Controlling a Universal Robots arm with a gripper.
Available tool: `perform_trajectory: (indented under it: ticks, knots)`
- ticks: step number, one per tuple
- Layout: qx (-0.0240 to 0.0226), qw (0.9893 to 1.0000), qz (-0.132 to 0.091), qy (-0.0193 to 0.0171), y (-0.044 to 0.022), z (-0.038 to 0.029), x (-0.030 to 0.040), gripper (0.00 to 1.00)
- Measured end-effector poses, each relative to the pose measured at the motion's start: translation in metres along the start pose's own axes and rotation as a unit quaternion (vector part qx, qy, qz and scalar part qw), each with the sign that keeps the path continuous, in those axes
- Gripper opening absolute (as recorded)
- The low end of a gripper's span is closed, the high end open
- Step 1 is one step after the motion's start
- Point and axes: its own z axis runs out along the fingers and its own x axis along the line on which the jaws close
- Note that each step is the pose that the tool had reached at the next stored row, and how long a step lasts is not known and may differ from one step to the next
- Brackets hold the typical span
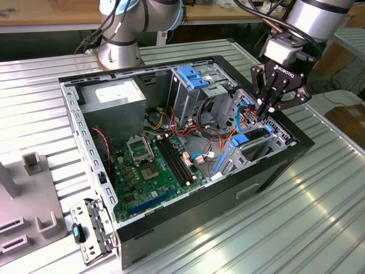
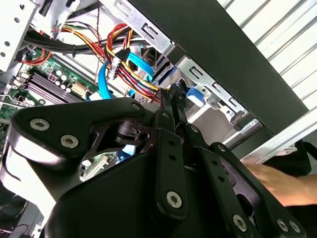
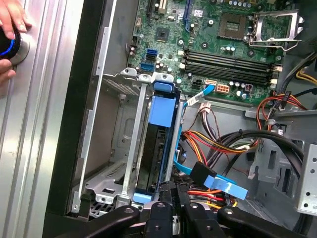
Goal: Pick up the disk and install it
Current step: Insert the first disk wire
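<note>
Gripper down inside the open case, at the drive bays on the exterior view's right; fingers drawn close together, tips just off the far end of the disk. Cannot tell whether anything is pinched between them. In the second wrist view, same gripper with fingertips narrow, right at a blue tab and a bundle of red, yellow and black wires.

Disk standing on edge in a bay slot, dark body with light-blue rail, seated between grey metal bay walls. Blue flat cable just beside it, toward the motherboard. Upright grey cage with blue latch farther into the case. Hand on a round blue-lit knob on the table outside the case.
</note>
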Motion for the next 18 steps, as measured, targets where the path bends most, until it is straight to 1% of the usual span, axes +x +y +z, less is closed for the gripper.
perform_trajectory:
  ticks: [4,6,7,9,11,13,17,18]
  knots:
    - [0.0000,1.0000,0.000,0.0000,0.0000,0.0000,0.0000,0.16]
    - [-0.0006,1.0000,0.007,-0.0002,0.0001,0.0000,0.0000,0.16]
    - [-0.0016,0.9998,0.020,-0.0006,0.0000,0.0003,0.0000,0.16]
    - [-0.0026,0.9994,0.033,-0.0011,0.0000,0.0006,0.0000,0.16]
    - [-0.0047,0.9982,0.060,-0.0022,0.0000,0.0009,-0.0001,0.16]
    - [-0.0051,0.9978,0.066,-0.0023,0.0001,0.0010,0.0005,0.16]
    - [-0.0054,0.9976,0.069,-0.0024,0.0015,0.0018,0.0054,0.16]
    - [-0.0054,0.9976,0.069,-0.0025,0.0047,0.0021,0.0075,0.16]
